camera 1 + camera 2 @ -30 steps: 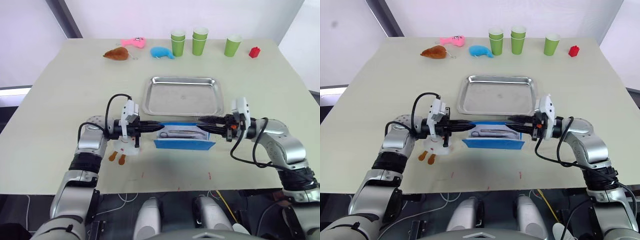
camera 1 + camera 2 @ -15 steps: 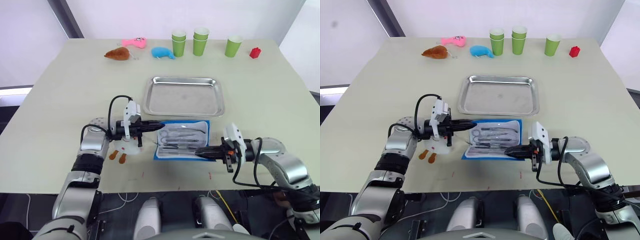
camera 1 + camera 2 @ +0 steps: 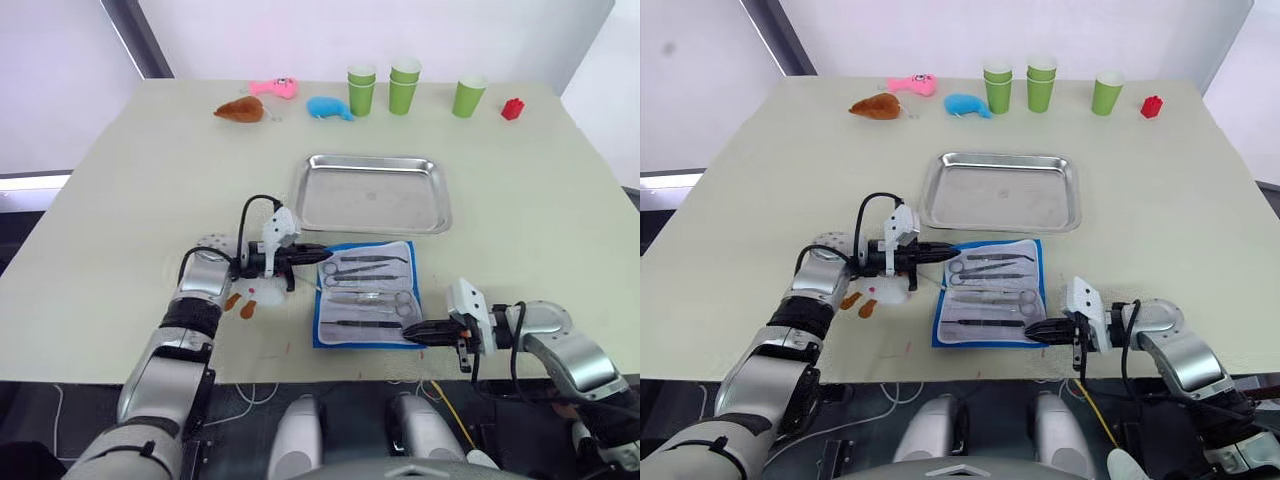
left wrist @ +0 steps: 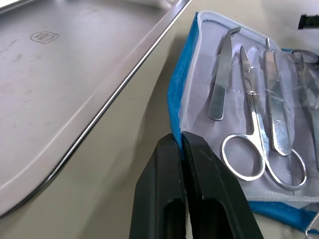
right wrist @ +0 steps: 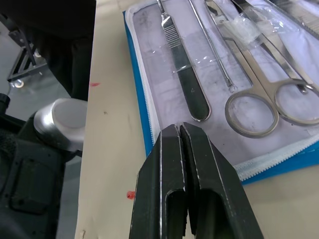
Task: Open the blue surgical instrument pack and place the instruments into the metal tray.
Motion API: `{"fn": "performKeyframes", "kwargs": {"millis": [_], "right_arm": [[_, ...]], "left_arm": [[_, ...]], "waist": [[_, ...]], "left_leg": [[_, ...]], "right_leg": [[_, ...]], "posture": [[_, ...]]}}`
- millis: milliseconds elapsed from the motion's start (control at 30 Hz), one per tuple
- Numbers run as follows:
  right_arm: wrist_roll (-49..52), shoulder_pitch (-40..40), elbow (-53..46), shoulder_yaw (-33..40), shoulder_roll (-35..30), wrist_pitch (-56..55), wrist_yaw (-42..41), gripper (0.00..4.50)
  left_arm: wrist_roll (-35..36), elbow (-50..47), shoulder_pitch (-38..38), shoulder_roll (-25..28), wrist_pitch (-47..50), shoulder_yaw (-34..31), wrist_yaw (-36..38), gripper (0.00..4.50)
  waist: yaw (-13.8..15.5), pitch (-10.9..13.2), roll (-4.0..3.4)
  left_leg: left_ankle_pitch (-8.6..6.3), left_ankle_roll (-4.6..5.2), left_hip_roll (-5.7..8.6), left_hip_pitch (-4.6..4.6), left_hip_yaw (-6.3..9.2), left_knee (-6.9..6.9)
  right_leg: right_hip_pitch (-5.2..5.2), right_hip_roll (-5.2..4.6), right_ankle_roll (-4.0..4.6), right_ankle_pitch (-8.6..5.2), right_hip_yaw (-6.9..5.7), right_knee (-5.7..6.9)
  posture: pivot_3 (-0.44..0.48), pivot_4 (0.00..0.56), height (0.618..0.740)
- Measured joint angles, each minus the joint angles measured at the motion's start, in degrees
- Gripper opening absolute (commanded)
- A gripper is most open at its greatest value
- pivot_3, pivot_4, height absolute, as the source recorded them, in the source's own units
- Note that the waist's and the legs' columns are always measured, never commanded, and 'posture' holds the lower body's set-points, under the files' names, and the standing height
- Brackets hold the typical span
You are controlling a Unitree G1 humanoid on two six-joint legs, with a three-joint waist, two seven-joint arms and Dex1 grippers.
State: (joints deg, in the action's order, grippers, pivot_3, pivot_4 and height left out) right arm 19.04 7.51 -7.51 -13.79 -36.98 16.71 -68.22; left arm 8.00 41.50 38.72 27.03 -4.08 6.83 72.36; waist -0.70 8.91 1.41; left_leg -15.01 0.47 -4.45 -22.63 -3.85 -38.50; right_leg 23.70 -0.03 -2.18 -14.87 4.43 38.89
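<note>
Now that the flap has been drawn all the way down toward the lower edge of the frame, the blue surgical instrument pack (image 3: 366,294) lies wide open on the counter (image 3: 130,180), pale lining up, just below the metal tray (image 3: 372,191). A second ago it was still folded, a narrow blue strip stretched between both arms; half a second ago it was only partly spread. The instruments (image 3: 365,283), scissors, forceps and probes, sit in rows on the lining, none of them in the tray yet.

The left gripper (image 3: 322,254) rests at the pack's upper left corner, fingers (image 4: 197,164) clenched together right at the blue edge; whether fabric is pinched between them I cannot tell. The right gripper (image 3: 412,329) has swung down to the lower right corner, its fingers (image 5: 179,149) clenched too, tips at the hem.

So the opening looks finished. Next comes the picking, one slim tool at a time.
</note>
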Motion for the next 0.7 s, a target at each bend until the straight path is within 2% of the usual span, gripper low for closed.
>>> {"fn": "performKeyframes", "kwargs": {"millis": [233,667,700], "right_arm": [[-2.61,0.08,2.07,-1.23,-0.2,-4.5,0.05,0.06],[-0.31,0.27,2.07,0.6,-0.15,-3.35,-1.08,0.06],[-0.31,0.46,2.1,0.73,-0.15,-3.36,-1.16,0.01]], "left_arm": [[-1.51,4.23,1.34,-0.69,-2.66,0.69,-0.06,0.0],[-1.15,6.59,1.8,-1.12,-3.74,-0.06,0.25,0.0],[-1.13,6.71,1.8,-1.22,-3.69,-0.18,0.22,0.32]], "waist": [[-0.05,-0.96,0.23],[-0.04,-1.21,0.21],[-0.04,-1.21,0.21]], "left_leg": [[0.0,0.0,0.05,0.2,0.08,-0.08],[0.0,0.0,0.06,0.18,0.1,-0.07],[0.0,0.0,0.06,0.18,0.11,-0.08]], "right_leg": [[-0.25,0.0,-0.02,0.0,0.03,0.01],[-0.24,0.0,-0.01,0.0,0.02,0.02],[-0.24,0.0,-0.01,0.0,0.02,0.02]], "posture": [[0.0,0.15,0.739],[0.0,0.15,0.739],[0.0,0.15,0.739]]}}
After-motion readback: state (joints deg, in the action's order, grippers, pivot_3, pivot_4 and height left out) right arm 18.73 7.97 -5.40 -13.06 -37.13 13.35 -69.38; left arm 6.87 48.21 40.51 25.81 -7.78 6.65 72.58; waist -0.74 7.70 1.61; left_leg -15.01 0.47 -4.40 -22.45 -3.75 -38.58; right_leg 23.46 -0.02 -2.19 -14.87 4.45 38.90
